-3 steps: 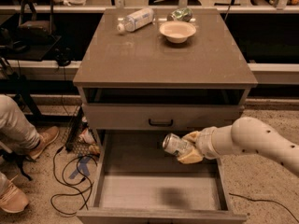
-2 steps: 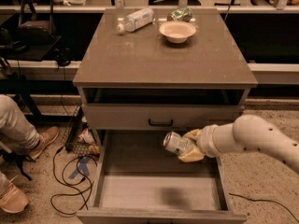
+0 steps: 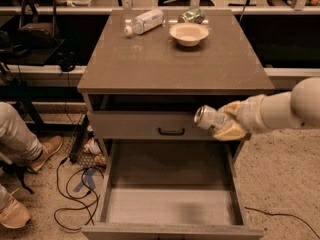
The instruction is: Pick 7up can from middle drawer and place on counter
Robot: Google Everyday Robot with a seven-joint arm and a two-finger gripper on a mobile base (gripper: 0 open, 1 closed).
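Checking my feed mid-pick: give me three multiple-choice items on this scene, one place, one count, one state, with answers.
1. Where is the 7up can? A) on the middle drawer floor B) in the tool, before the upper drawer front C) on the ground
2. How many things lie on the counter? A) one B) five C) three
3. The middle drawer is: A) open, floor bare B) shut C) open, full of cans
1 B: the tool grips it at the right, above the open drawer. 2 C: bottle, bowl, green packet. 3 A: its bare floor shows.
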